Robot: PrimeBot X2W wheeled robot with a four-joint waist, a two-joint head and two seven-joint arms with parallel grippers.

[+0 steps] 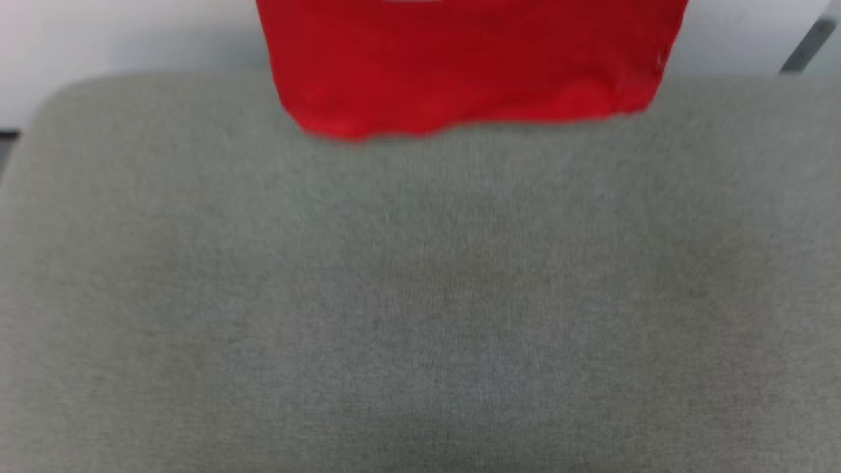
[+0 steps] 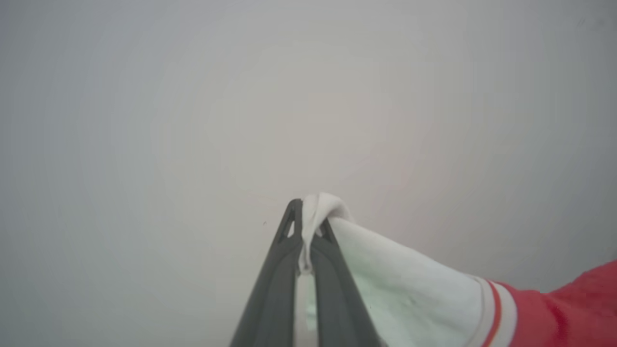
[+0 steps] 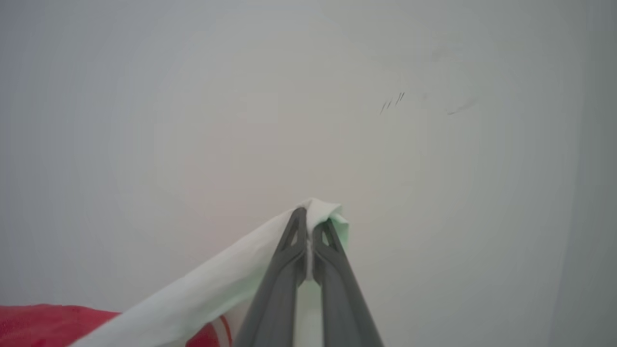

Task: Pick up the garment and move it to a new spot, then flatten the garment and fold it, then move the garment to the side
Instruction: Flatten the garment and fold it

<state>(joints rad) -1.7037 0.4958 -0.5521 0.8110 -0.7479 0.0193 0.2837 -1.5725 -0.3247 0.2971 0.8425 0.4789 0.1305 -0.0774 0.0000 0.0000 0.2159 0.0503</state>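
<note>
The garment [image 1: 460, 66] hangs as a wide red sheet from the top edge of the head view, its lower hem just over the far part of the grey padded table [image 1: 420, 295]. In the left wrist view my left gripper [image 2: 308, 217] is shut on white cloth of the garment [image 2: 409, 289], which runs right into red-white striped trim and red body. In the right wrist view my right gripper [image 3: 311, 219] is shut on white cloth of the garment [image 3: 207, 289], which stretches down to the left toward red fabric. Both grippers point at a plain pale wall.
A pale wall [image 1: 118, 39] stands behind the table. A grey bar [image 1: 808, 43] leans at the upper right. A few dark scratch marks [image 3: 393, 102] show on the wall in the right wrist view.
</note>
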